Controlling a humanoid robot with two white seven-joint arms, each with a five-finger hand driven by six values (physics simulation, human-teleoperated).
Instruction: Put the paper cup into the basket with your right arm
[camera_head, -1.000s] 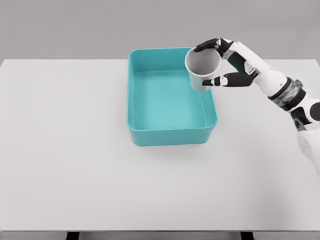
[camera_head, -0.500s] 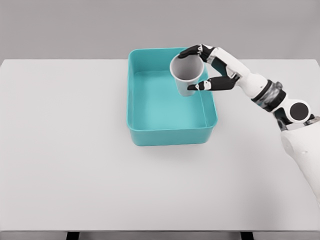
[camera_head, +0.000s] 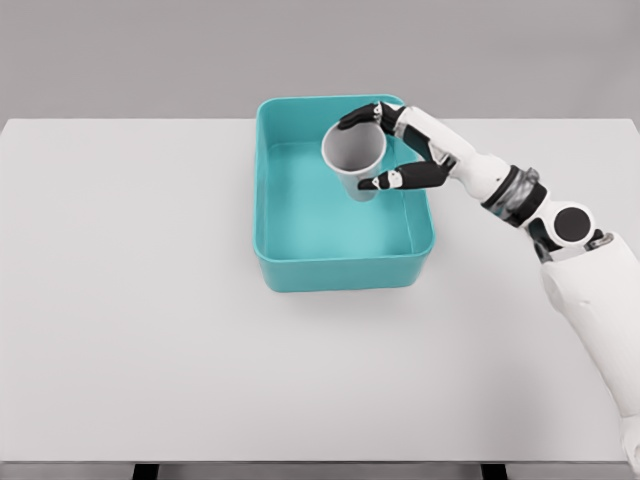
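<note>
A white paper cup (camera_head: 354, 157) hangs upright over the inside of the teal basket (camera_head: 300, 270), toward its far right part. My right hand (camera_head: 385, 148) is shut on the cup, with dark fingertips (camera_head: 357, 117) over its far rim and the thumb against its near side. The right arm reaches in from the lower right across the basket's right wall. I cannot tell whether the cup touches the basket floor. The left arm is out of view.
The basket stands on a white table (camera_head: 140, 300), a little behind its middle. A grey wall lies behind the table's far edge.
My right hand has carried the cup leftward and slightly down, from above the basket's right rim to over its interior. The basket has not moved.
</note>
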